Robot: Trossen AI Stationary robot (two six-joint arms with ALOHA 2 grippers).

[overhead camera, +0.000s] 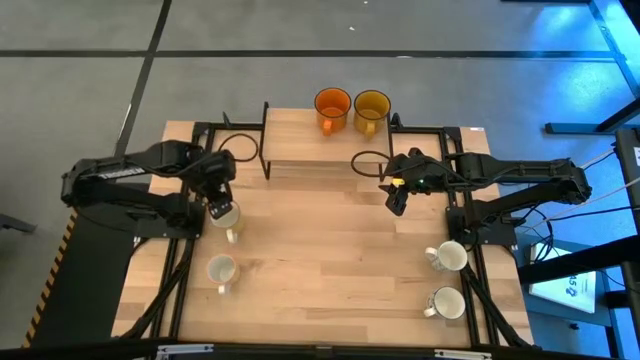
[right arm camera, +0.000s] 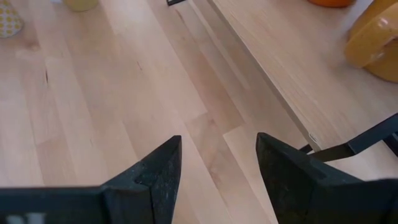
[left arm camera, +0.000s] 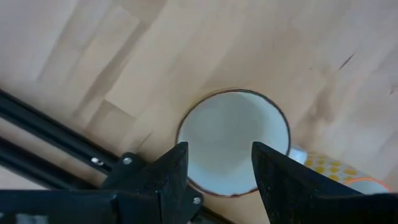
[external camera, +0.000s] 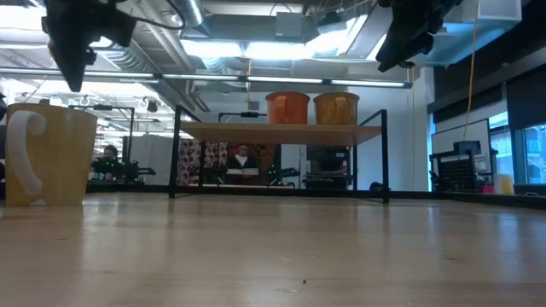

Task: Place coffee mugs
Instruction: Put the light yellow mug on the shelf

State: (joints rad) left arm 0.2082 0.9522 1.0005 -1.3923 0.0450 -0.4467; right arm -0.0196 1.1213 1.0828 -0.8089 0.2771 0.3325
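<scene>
An orange mug and an amber-yellow mug stand upright side by side on the raised wooden shelf at the table's far side. Two white mugs stand on the table's left part, and two more near its right edge. My left gripper hangs open, pointing down, over the farther left mug, well above its rim and touching nothing. My right gripper is open over bare table, just in front of the shelf.
The shelf stands on a black metal frame with upright posts. Black wire loops lie by its front corners. The middle of the table is bare wood. In the low view a cream mug stands at the left.
</scene>
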